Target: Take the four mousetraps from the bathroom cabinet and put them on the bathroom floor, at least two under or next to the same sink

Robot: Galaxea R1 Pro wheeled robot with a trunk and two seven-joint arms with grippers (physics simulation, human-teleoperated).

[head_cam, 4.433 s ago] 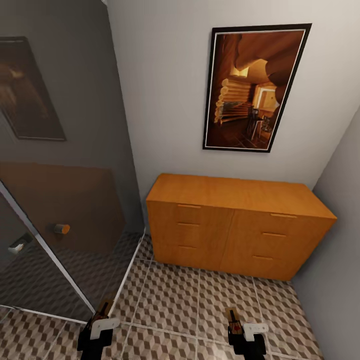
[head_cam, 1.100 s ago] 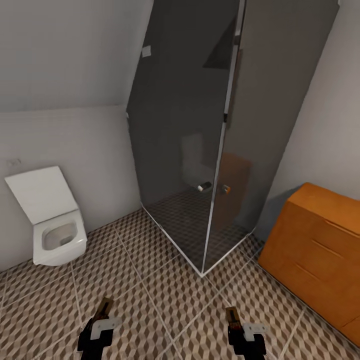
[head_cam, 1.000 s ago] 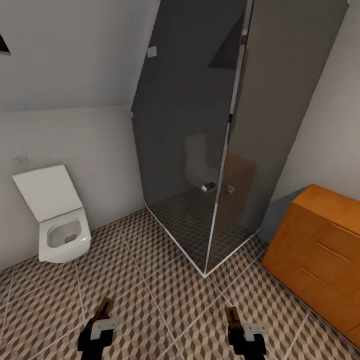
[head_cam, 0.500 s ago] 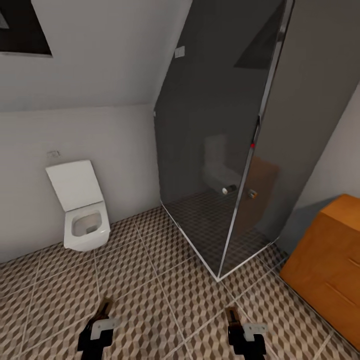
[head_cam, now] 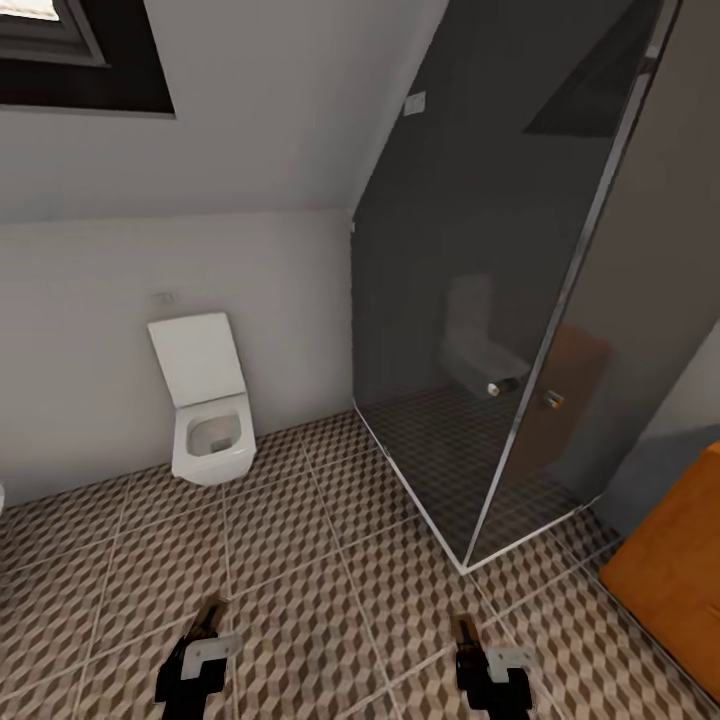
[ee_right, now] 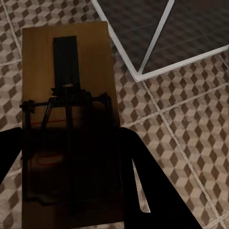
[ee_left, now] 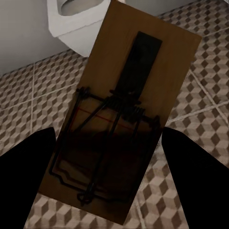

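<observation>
My left gripper (head_cam: 203, 632) is shut on a mousetrap (head_cam: 209, 611), a small brown board that pokes forward from its fingers, low over the bathroom floor (head_cam: 300, 560). The right gripper (head_cam: 468, 645) is shut on another mousetrap (head_cam: 464, 630) in the same way. The left wrist view shows that mousetrap (ee_left: 129, 114) with its dark spring and red mark, between dark fingers (ee_left: 26, 181). The right wrist view shows the other mousetrap (ee_right: 67, 114) held over the tiles. A corner of the orange-brown cabinet (head_cam: 675, 580) is at the lower right. The sink is out of view.
A white wall-hung toilet (head_cam: 210, 420) with its lid up stands at the back left wall. A dark glass shower enclosure (head_cam: 500, 300) fills the right, its metal-edged corner (head_cam: 465, 565) reaching onto the floor. A dark-framed window (head_cam: 80, 55) is at the top left.
The whole picture has swung right, so the camera has turned: the toilet now sits nearer the middle and the cabinet has slid almost out at the right. Both grippers still hold their mousetraps.
</observation>
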